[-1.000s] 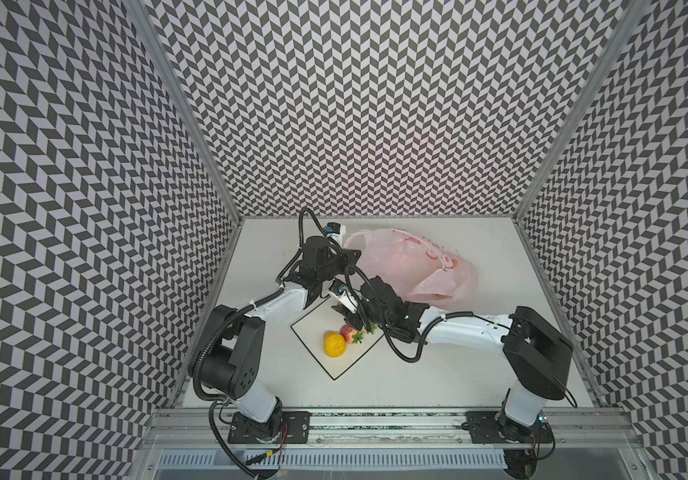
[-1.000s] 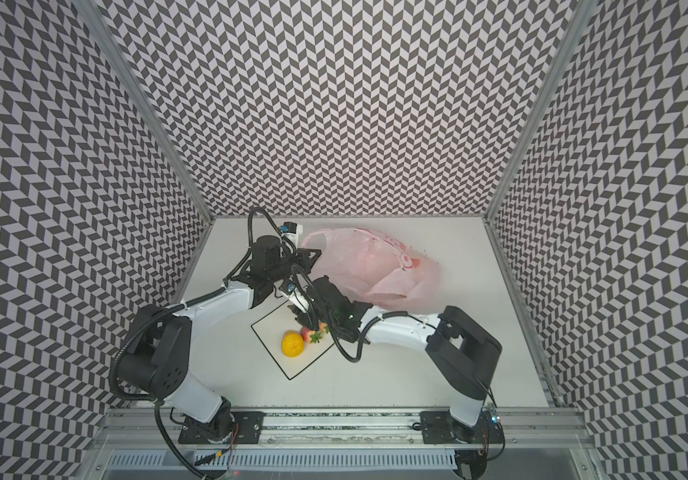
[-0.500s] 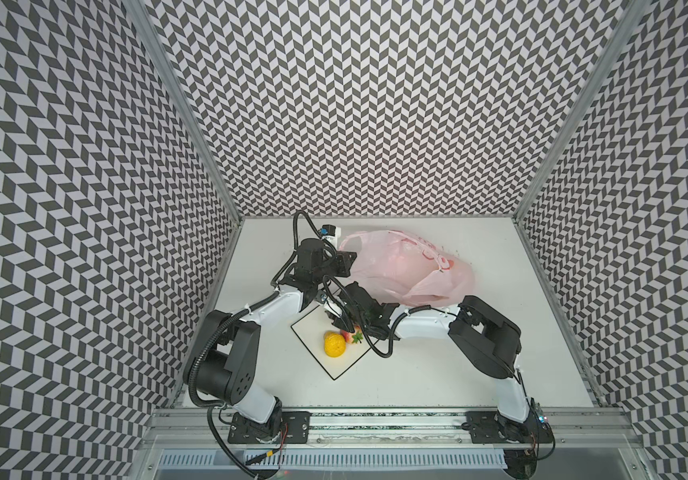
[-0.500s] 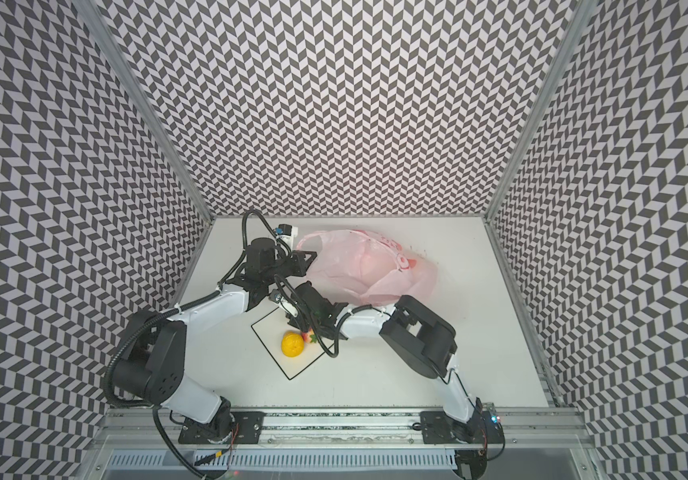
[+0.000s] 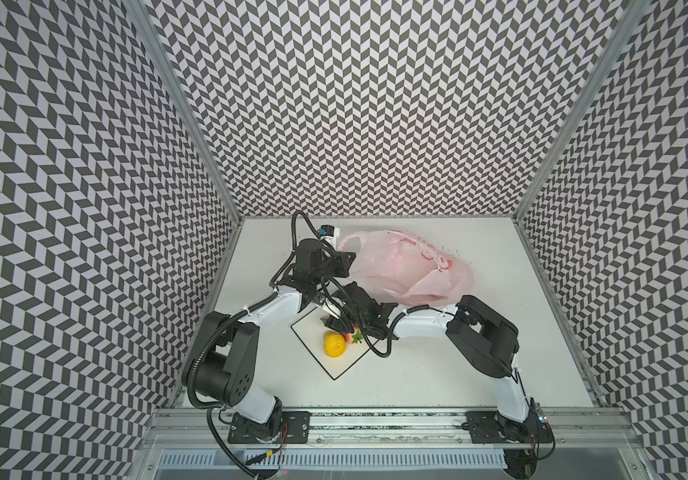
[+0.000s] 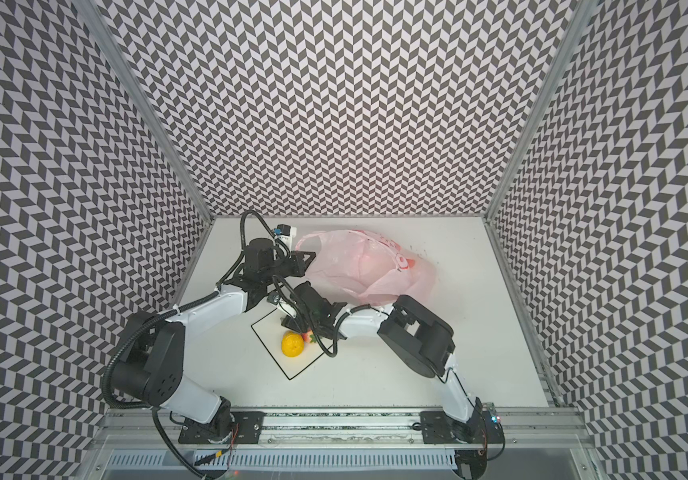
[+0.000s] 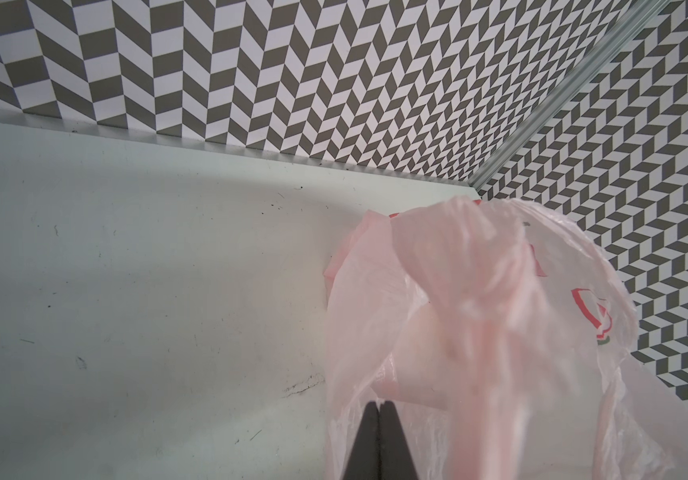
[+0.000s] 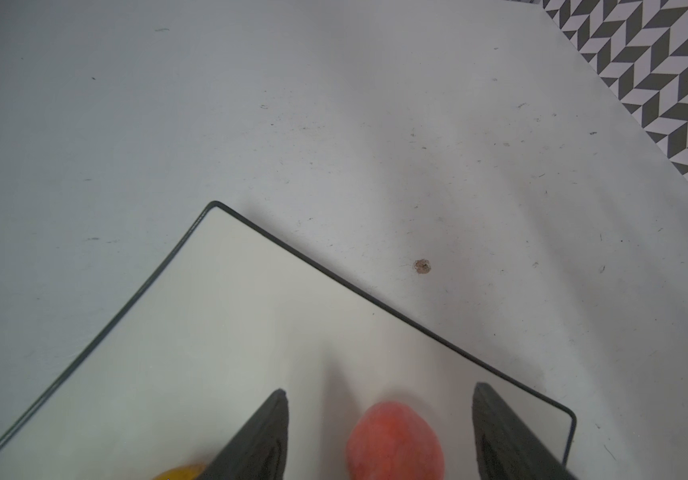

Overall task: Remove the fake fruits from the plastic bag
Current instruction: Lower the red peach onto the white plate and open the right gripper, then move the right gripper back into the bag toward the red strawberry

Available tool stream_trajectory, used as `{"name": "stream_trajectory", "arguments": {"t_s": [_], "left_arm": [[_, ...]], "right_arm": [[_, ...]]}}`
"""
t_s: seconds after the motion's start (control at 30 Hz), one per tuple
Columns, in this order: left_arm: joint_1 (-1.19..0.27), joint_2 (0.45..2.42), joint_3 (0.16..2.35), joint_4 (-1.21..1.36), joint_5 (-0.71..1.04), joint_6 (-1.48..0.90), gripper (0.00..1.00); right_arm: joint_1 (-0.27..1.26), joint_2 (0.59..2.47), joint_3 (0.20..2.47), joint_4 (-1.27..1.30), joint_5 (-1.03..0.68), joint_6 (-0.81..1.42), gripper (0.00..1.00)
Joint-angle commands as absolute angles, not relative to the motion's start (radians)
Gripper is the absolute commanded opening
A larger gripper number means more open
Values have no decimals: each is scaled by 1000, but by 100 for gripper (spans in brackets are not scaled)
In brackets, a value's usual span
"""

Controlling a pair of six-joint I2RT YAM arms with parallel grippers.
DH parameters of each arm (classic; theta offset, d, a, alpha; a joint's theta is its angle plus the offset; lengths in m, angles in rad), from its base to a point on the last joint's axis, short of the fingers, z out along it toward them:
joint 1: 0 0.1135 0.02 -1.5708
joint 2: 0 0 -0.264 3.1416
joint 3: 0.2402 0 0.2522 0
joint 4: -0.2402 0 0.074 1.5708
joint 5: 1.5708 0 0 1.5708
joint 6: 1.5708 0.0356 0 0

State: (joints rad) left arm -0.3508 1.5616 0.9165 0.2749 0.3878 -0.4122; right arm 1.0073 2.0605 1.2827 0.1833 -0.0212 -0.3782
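Markings: the bag [image 5: 400,266] carries red print, with a red-outlined shape edged in green seen by the left wrist camera. The print is too blurred and creased to read.

Bag: one, pale pink and translucent. It lies on the table [image 5: 438,365] toward the back, behind the plate [image 5: 313,357]. Its mouth faces the arms. A faint red patch shows through the film in both top views, and what it is cannot be told.

Left gripper [image 7: 379,405]: the jaws are pressed together on the bag's rim at the left side of the mouth. That edge stands raised off the table, and the film hangs just beside and around the tips.

Right gripper [image 8: 379,390]: it hangs low over the plate with its jaws spread. A small round red fruit lies on the plate between the two fingers [image 8: 267,432] with a gap on each side. Neither finger touches it.

Fruit out of the bag: at least three are counted, all on the plate.
- One strawberry, red with green leaves in a top view.
- One yellow fruit [image 5: 335,345], ridged, touching or just beside the strawberry on its front-left side. It lies outside the spread jaws.
- One small round red fruit, between the spread jaws.

Plate: one, white and square with a thin black rim. It is set cornerwise between the two arms, in front of the bag and apart from it.
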Motion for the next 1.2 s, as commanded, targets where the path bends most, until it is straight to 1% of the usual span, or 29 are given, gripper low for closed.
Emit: {"name": "stream_trajectory", "arguments": {"t_s": [0.0, 0.1, 0.3, 0.5, 0.57, 0.67, 0.73, 0.8, 0.9, 0.97, 1.17], "left_arm": [[-346, 1529, 921, 281, 400, -405, 0], [-347, 1528, 925, 281, 399, -405, 0], [-347, 1532, 924, 286, 399, -412, 0], [-347, 1526, 919, 293, 399, -423, 0], [-348, 1521, 917, 294, 400, -426, 0], [-347, 1508, 905, 300, 400, -435, 0], [-352, 1499, 895, 306, 397, -442, 0], [-358, 1489, 891, 308, 395, -445, 0], [-373, 1472, 880, 311, 393, -448, 0], [-381, 1463, 873, 312, 393, -451, 0], [-419, 1431, 860, 301, 375, -454, 0]], "right_arm": [[1020, 1974, 1262, 203, -68, -391, 69], [1043, 1898, 1207, 232, -66, -400, 69], [1123, 1701, 1039, 293, -34, -389, 66], [1169, 1484, 902, 283, -6, -252, 58], [1170, 1407, 870, 267, 42, -173, 55], [1153, 1278, 825, 258, 171, -55, 49], [1110, 1206, 813, 242, 239, 22, 45], [1048, 1164, 840, 169, 278, 102, 39], [918, 1194, 971, -52, 315, 254, 30], [855, 1245, 1048, -153, 288, 272, 26], [778, 1427, 1174, -259, 255, 170, 25]]}}
